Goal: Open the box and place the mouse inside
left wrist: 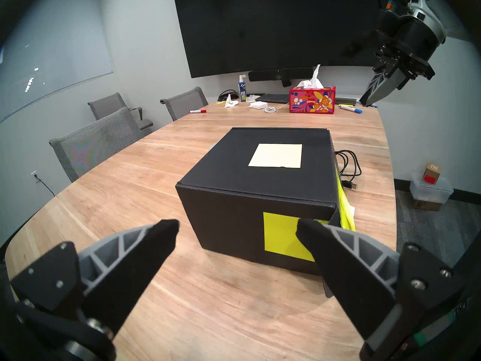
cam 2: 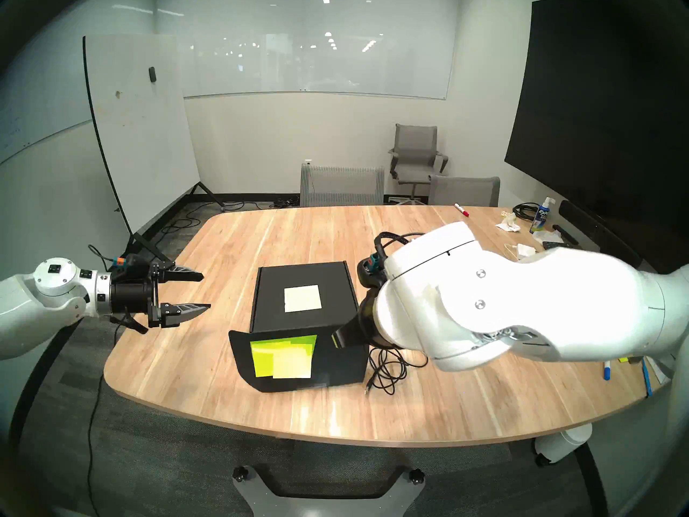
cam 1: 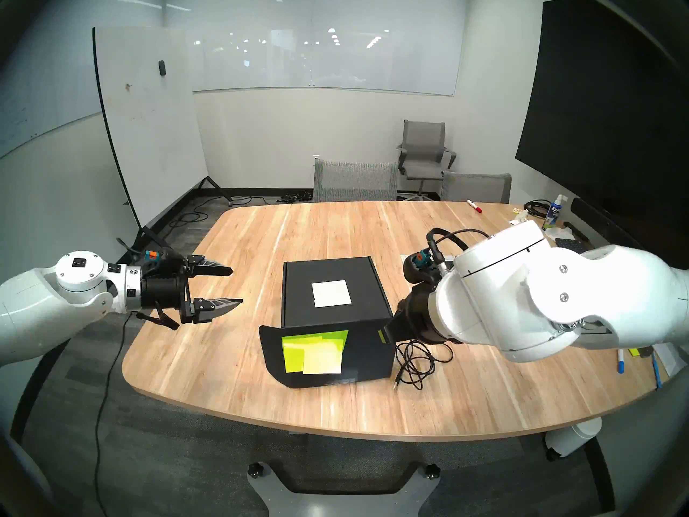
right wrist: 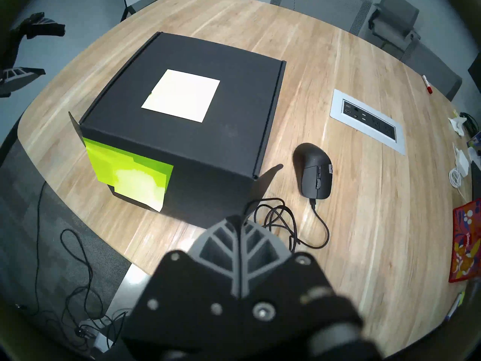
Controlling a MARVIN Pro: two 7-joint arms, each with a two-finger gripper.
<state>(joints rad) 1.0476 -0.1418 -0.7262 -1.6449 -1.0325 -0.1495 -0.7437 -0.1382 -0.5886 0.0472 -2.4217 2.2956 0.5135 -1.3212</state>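
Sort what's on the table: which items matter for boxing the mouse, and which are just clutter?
Job:
- black box, lid down
- mouse beside it, with its coiled cable

Clutter:
- tissue box
- red marker
- blue marker
- spray bottle
- keyboard
- white charger

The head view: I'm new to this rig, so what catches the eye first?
The black box at the table's middle, a pale note on its top and yellow-green sticky notes on its front flap. The left gripper hangs open to its left. The right gripper, shut, is above the mouse's coiled cable; the mouse lies beside the box.
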